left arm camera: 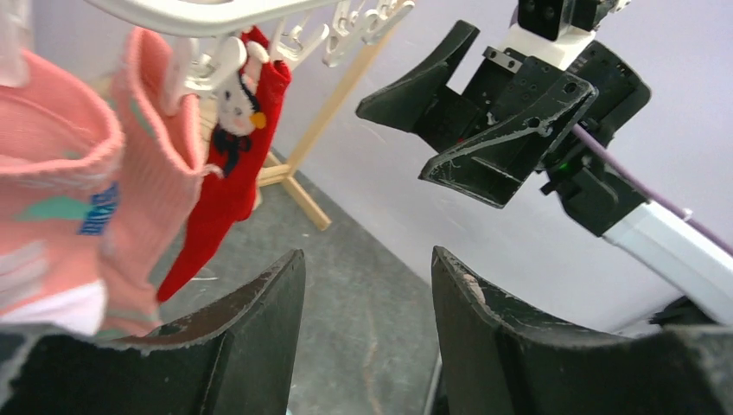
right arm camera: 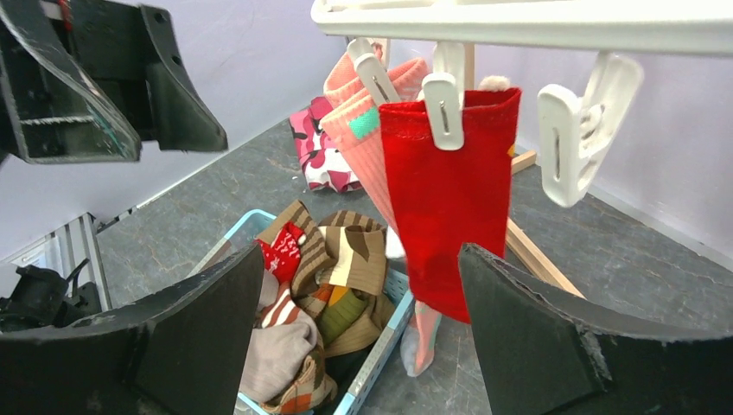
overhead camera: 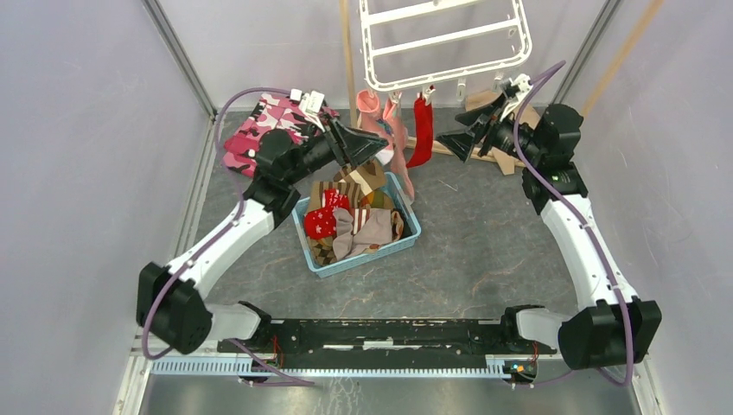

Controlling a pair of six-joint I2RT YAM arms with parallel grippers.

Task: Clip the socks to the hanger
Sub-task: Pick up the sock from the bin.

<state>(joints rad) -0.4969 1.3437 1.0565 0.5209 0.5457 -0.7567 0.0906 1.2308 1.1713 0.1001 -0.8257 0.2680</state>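
Grey mottled tabletop [overhead camera: 484, 251] with laundry and a stand on it

A blue basket [overhead camera: 372, 253] heaped with socks [overhead camera: 350, 220] sits near the middle, turned askew to the edges. A pink camouflage garment [overhead camera: 259, 130] lies bunched in the far left corner. The wooden stand's feet [right arm camera: 540, 264] rest towards the far right corner, and a black mounting rail [overhead camera: 389, 333] runs along the near edge.

Pink, red socks [right arm camera: 445, 216] on hanger [right arm camera: 536, 22]
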